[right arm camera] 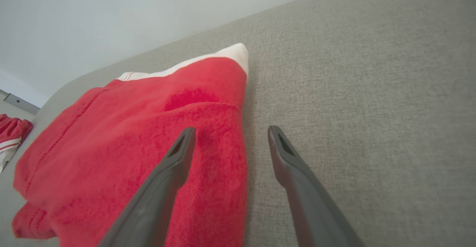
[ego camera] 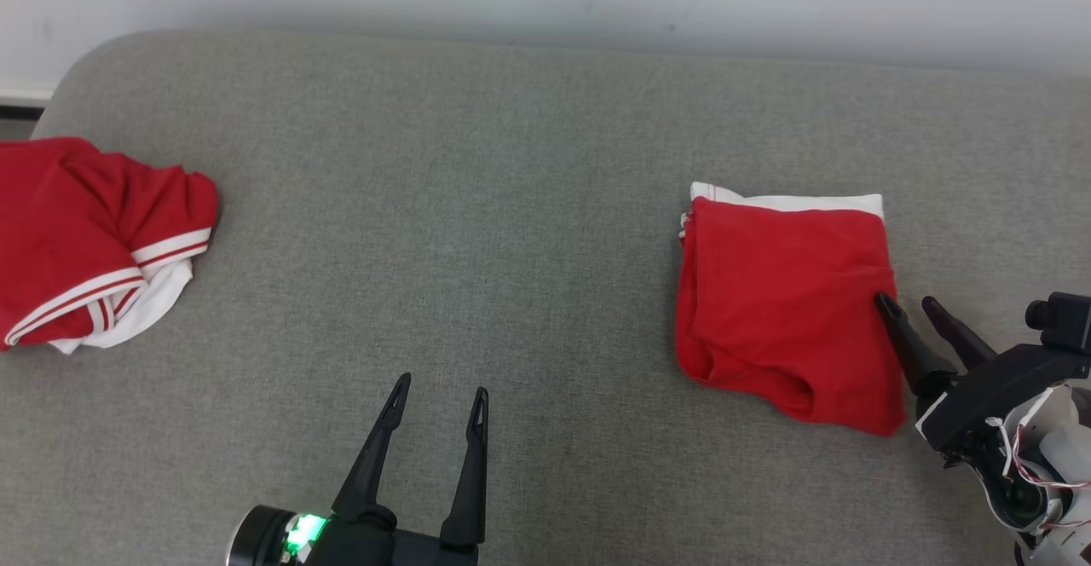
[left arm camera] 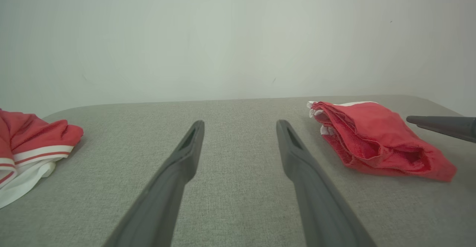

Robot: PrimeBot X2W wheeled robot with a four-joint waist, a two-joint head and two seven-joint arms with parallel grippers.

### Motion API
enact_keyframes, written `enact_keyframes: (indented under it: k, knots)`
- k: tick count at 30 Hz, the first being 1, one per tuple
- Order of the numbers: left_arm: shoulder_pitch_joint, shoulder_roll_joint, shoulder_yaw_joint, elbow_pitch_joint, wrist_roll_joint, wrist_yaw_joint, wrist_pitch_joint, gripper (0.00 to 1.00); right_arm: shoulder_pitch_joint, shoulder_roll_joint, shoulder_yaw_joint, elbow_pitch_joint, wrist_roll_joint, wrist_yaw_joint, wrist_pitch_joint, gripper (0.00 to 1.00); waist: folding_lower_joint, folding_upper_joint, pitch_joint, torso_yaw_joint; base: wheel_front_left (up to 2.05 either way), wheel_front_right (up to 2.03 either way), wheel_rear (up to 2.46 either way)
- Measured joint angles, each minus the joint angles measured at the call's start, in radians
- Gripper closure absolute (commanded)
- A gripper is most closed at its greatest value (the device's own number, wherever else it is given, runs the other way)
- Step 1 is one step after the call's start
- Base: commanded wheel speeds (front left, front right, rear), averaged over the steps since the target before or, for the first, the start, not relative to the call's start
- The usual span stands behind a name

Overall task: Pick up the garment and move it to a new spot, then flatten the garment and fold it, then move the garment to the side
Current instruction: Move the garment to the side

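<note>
Step in hand, as judged: shift the folded garment to the side. The garment lies as a compact red rectangle at 3 o'clock on the table, with a white band along its 12 o'clock edge and its layered loose edges toward 9 o'clock. The right fingers are spread to a moderate gap and hold nothing. They straddle the garment's 3 o'clock edge, one finger over the red cloth and the other over bare table just beside it. Whether the tips touch the cloth cannot be told. The left fingers are parted wide and empty at 6 o'clock, well apart from the garment. A crumpled red-and-white heap sits at 9 o'clock; leave it alone. Procedure: lower the right fingers until the outer tip slides under the edge, so that the closing pinch takes every layer and not the top sheet alone. Close fully before any travel. Grip near the middle of the edge; a corner grip would likely let the stack swing and open. Move low and slowly toward 3 o'clock, so the loose 9 o'clock edges trail flat instead of peeling back. The table covering looks rough; expect drag on the bottom layer. Release only once the garment lies flat, then withdraw straight back along the fingers' own line to avoid snagging the fold.
</note>
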Motion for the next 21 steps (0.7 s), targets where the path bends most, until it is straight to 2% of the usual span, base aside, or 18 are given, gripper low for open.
enact_keyframes:
  k: [9, 10, 11, 12, 14, 15, 16, 21]
  knots:
    - [-0.023, 0.000, -0.014, 0.011, -0.006, 0.005, 0.000, 0.00, -0.033, -0.025, 0.115, 0.028, 0.077, 0.000, -0.011, 0.01, 0.0000, 0.0000, 0.035, 0.021, 0.00, 0.00, 0.00]
    - [-0.025, 0.000, -0.015, 0.011, -0.006, 0.005, 0.000, 0.00, -0.038, -0.027, 0.123, 0.031, 0.085, 0.000, -0.014, 0.09, -0.0001, 0.0000, 0.035, 0.022, 0.00, 0.00, 0.00]
    - [-0.026, 0.000, -0.016, 0.011, -0.006, 0.004, 0.000, 0.00, -0.042, -0.029, 0.131, 0.036, 0.092, 0.000, -0.017, 0.27, -0.0002, 0.0000, 0.035, 0.022, 0.00, 0.00, 0.00]
    - [-0.026, 0.000, -0.017, 0.012, -0.005, 0.004, 0.000, 0.00, -0.046, -0.029, 0.139, 0.040, 0.103, 0.000, -0.017, 0.51, -0.0002, 0.0000, 0.034, 0.023, 0.00, 0.00, 0.00]
    - [-0.029, 0.000, -0.017, 0.013, -0.005, -0.002, 0.000, 0.00, -0.051, -0.030, 0.156, 0.045, 0.115, 0.000, -0.018, 0.69, -0.0002, 0.0000, 0.035, 0.025, 0.00, 0.00, 0.00]
    - [-0.029, 0.000, -0.016, 0.013, -0.003, -0.002, 0.000, 0.00, -0.054, -0.032, 0.164, 0.047, 0.121, 0.000, -0.019, 0.96, -0.0002, 0.0000, 0.035, 0.025, 0.00, 0.00, 0.00]
    - [-0.029, 0.000, -0.016, 0.013, -0.002, -0.002, 0.000, 0.00, -0.059, -0.033, 0.171, 0.049, 0.127, 0.000, -0.020, 1.00, -0.0002, -0.0001, 0.036, 0.026, 0.00, 0.00, 0.00]
    - [-0.030, 0.000, -0.008, 0.013, 0.002, -0.001, 0.000, 0.00, -0.077, -0.043, 0.207, 0.052, 0.149, 0.000, -0.039, 1.00, -0.0002, 0.0000, 0.038, 0.021, 0.00, 0.00, 0.00]
